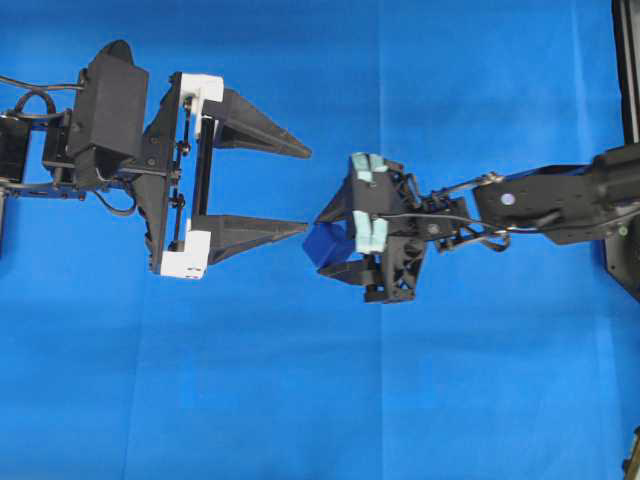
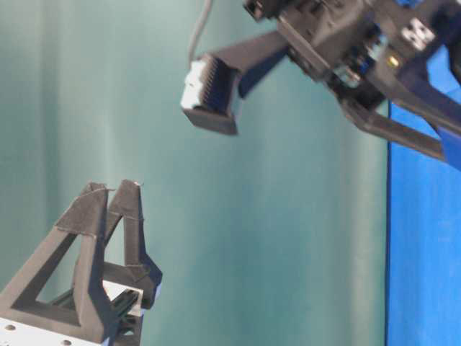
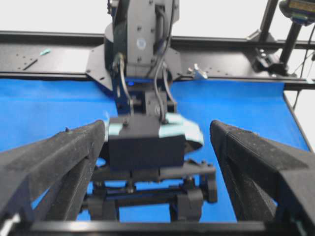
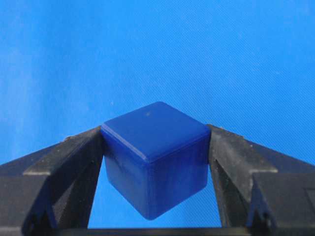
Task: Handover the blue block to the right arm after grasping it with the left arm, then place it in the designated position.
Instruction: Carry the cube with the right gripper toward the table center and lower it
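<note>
The right hand [image 1: 335,245] is clamped on the blue block [image 4: 153,156], which sits between its two fingertips above the blue cloth [image 1: 300,400]. The left hand [image 1: 305,190] (fingers spread wide, empty) faces it, well above the block.

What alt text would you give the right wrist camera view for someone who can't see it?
A dark blue block is clamped between the right gripper's two black fingers, one corner pointing toward the camera. Behind it is only plain bright blue cloth.
</note>
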Controlling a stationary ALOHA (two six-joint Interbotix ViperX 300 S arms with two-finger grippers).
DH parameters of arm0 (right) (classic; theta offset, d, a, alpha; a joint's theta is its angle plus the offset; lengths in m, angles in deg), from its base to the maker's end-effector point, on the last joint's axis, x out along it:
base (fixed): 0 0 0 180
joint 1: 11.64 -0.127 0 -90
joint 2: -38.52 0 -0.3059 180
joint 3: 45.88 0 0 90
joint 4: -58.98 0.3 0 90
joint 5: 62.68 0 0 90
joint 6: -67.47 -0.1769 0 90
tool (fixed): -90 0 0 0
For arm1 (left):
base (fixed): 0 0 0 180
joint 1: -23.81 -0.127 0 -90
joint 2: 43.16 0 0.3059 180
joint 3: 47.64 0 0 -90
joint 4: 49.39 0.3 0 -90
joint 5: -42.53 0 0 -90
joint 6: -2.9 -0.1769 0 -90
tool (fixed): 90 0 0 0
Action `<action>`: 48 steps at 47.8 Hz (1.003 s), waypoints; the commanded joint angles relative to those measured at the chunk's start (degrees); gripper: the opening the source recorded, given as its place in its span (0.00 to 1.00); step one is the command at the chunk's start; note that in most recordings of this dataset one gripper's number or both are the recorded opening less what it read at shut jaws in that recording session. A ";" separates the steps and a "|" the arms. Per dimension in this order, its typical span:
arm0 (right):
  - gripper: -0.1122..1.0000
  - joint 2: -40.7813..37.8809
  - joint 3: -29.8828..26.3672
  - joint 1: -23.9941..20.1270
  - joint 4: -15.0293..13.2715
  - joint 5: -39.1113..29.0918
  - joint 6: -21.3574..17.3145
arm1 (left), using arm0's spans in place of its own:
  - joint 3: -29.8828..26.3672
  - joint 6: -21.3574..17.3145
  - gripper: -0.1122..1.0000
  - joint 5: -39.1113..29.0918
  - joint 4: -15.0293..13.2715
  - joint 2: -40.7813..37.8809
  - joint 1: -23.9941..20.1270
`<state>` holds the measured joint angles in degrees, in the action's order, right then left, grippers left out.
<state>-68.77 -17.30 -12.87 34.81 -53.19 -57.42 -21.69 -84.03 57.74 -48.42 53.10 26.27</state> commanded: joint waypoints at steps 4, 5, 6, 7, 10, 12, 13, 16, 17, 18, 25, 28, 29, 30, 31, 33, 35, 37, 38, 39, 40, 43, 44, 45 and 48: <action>0.60 -2.11 -3.08 0.26 0.44 1.05 0.00 | -0.44 0.00 0.93 0.26 0.09 1.14 0.18; 0.60 -2.37 -3.25 0.35 0.62 1.05 0.00 | -0.44 0.00 0.93 0.26 0.09 1.14 0.18; 0.60 -2.64 -3.34 0.35 0.62 1.14 0.00 | -0.44 0.00 0.93 0.26 0.09 1.14 0.18; 0.60 -2.81 -3.52 0.35 0.70 1.32 0.00 | -0.44 0.00 0.93 0.26 0.09 1.14 0.18; 0.60 -3.43 -3.78 0.35 0.97 1.93 0.00 | -0.44 0.00 0.93 0.26 0.09 1.14 0.18; 0.60 -3.78 -3.87 0.35 0.97 2.29 0.00 | -0.44 0.00 0.93 0.26 0.09 1.14 0.18; 0.60 -3.87 -3.87 0.35 0.97 2.46 0.00 | -0.44 0.00 0.93 0.26 0.09 1.14 0.18; 0.60 -4.31 -3.69 0.53 1.05 2.72 0.00 | -0.44 0.00 0.93 0.26 0.09 1.14 0.18; 0.60 -4.48 -3.60 0.62 1.14 2.64 0.00 | -0.44 0.00 0.93 0.26 0.09 1.14 0.18; 0.60 -4.57 -3.52 0.70 1.32 2.72 0.00 | -0.44 0.00 0.93 0.26 0.09 1.14 0.18; 0.60 -4.57 -3.25 0.79 1.58 2.72 0.00 | -0.44 0.00 0.93 0.26 0.09 1.14 0.18; 0.60 -4.57 -3.25 0.79 1.58 2.72 0.00 | -0.44 0.00 0.93 0.26 0.09 1.14 0.18; 0.60 -4.57 -3.25 0.79 1.67 2.72 0.00 | -0.53 0.00 0.93 0.26 0.09 1.14 0.18; 0.60 -4.57 -3.25 0.88 1.67 2.72 0.00 | -0.53 0.00 0.93 0.26 0.09 1.14 0.18; 0.60 -4.66 -3.25 0.88 1.67 2.72 0.00 | -0.53 0.00 0.93 0.26 0.09 1.14 0.18; 0.60 -4.57 -3.25 0.79 1.67 2.72 0.00 | -0.53 0.00 0.93 0.26 0.09 1.14 0.18; 0.60 -4.57 -3.25 0.79 1.67 2.72 0.00 | -0.62 0.00 0.93 0.26 0.09 1.14 0.18; 0.60 -4.57 -3.25 0.88 1.67 2.72 0.00 | -0.53 0.00 0.93 0.26 0.09 1.14 0.18; 0.60 -4.66 -3.25 0.79 1.67 2.72 0.00 | -0.53 0.00 0.93 0.26 0.09 1.14 0.18; 0.60 -4.57 -3.25 0.88 1.67 2.72 0.00 | -0.53 0.00 0.93 0.26 0.09 1.14 0.18; 0.60 -4.57 -3.25 0.79 1.67 2.72 0.00 | -0.53 -0.09 0.93 0.26 0.09 1.14 0.18; 0.60 -4.57 -3.25 0.79 1.85 2.72 0.00 | -0.53 0.00 0.93 0.26 0.09 1.14 0.18; 0.60 -4.66 -3.25 0.79 1.85 2.72 0.00 | -0.53 0.00 0.93 0.26 0.09 1.14 0.18; 0.60 -4.66 -3.25 0.79 1.93 2.72 0.00 | -0.53 0.00 0.93 0.26 0.09 1.14 0.18; 0.60 -4.75 -3.25 0.79 2.55 2.72 -0.09 | -0.53 0.00 0.93 0.26 0.09 1.14 0.18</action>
<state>-74.13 -19.93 -11.90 36.65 -50.99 -57.42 -21.60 -84.03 57.74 -48.51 53.10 26.27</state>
